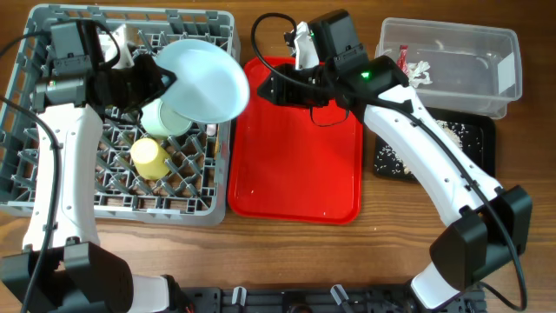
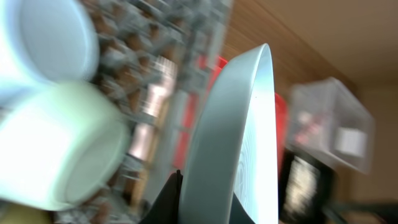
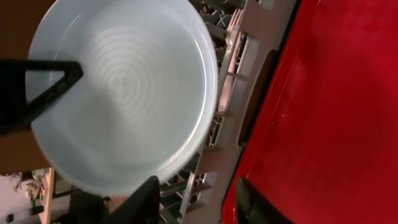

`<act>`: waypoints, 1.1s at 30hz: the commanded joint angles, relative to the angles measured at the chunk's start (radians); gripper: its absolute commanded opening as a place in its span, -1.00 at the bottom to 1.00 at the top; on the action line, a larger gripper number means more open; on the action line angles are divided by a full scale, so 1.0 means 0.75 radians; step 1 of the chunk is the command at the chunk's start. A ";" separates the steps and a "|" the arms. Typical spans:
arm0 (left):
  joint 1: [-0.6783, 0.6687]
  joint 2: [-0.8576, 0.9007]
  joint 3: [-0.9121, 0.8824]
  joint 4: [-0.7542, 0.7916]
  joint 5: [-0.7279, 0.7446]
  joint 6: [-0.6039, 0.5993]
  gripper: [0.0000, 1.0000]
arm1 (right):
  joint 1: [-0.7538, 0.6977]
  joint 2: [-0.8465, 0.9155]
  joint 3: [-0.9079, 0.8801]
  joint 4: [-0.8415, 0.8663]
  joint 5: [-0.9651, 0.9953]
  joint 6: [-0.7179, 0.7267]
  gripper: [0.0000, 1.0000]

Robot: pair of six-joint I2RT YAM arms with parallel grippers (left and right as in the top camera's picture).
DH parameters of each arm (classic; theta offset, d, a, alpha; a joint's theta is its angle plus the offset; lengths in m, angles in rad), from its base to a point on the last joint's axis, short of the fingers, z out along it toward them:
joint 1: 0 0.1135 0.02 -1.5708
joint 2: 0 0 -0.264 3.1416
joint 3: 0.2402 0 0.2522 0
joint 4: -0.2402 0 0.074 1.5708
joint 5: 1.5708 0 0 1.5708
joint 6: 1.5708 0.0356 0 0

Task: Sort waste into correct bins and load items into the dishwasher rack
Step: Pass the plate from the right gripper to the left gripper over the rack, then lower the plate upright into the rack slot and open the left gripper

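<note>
**One plate [image 1: 208, 83] held over the rack [image 1: 122, 211]**

At the far left of the overhead view we see the grey rack, with a yellow cup [image 1: 149, 156] and a green cup [image 1: 165, 119] standing among its pegs. Just above the green cup, the left gripper [image 1: 165, 83] is clamped on the plate's left rim. The plate hangs tilted above the pegs, over the rack's upper right part, and its far edge reaches toward the red tray [image 1: 295, 165]. From the left wrist we see the plate edge-on, with its rim pinched between the dark fingers [image 2: 176, 196] at the bottom of the frame.

In the middle, the right gripper [image 3: 196, 186] hovers over the red tray's upper left corner, just beside the plate. Its wrist view shows the two fingers standing apart at the bottom of the frame. Only the rack's wall and the tray's edge are visible between them, so it is open and holds nothing.

At the upper right, a clear tub [image 1: 469, 74] holds a red wrapper [image 1: 403, 57] and a white napkin [image 1: 422, 72]. Just below it, a black tray [image 1: 482, 143] carries pale crumbs [image 1: 452, 132].
</note>
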 commanded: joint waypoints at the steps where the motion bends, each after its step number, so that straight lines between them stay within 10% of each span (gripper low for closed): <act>1: 0.005 -0.013 0.008 0.068 -0.283 -0.014 -0.92 | -0.030 -0.016 -0.001 -0.035 -0.008 -0.043 -0.13; 33: -0.311 0.150 0.008 0.582 -1.194 0.302 -0.92 | -0.506 -0.300 -0.001 -0.596 0.385 -0.232 -0.14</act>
